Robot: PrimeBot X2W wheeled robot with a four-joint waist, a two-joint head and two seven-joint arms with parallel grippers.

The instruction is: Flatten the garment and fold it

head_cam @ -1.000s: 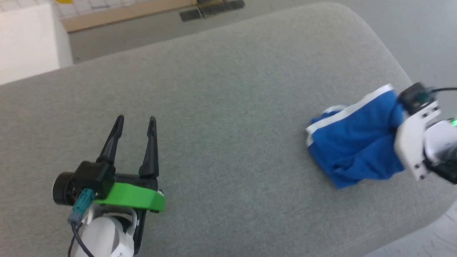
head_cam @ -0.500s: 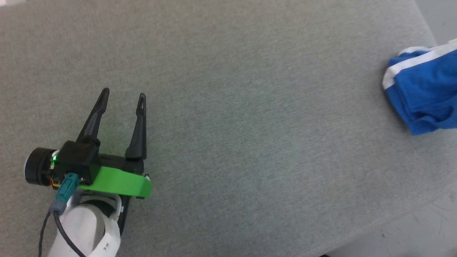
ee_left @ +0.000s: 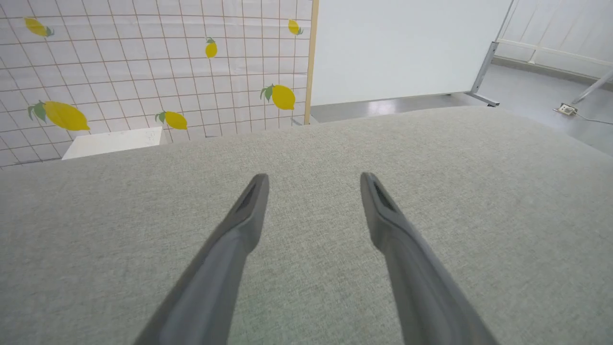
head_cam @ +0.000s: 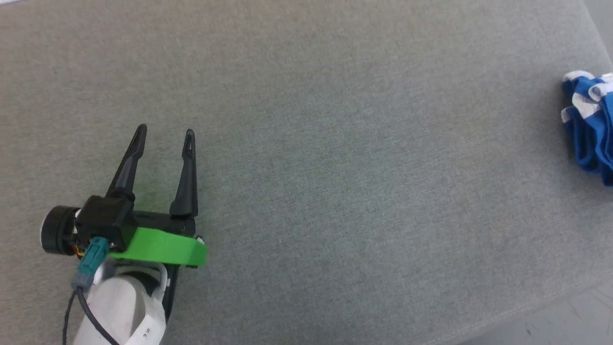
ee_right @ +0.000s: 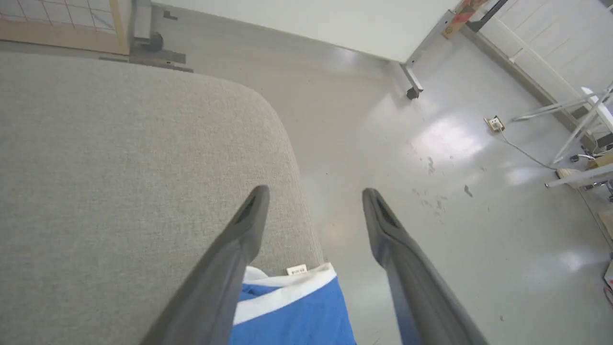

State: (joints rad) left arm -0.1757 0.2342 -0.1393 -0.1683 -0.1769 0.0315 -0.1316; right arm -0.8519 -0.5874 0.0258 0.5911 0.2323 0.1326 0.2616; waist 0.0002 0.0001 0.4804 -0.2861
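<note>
As crumpled bright-blue, white-striped soft shorts lie at the three o'clock edge of the grey fabric tabletop, right gripper, spread, hangs over them; left gripper, spread, well apart, eight o'clock.

A grey fabric-topped desk stands before a white tiled wall (printed with yellow lemons), a white panel and glossy grey floor catching light.

The bright blue soft shorts carry white stripes. The woven cushion surface is heathered pale grey. The plastic bracket is vivid green. The white gridded wall shows yellow lemons.
</note>
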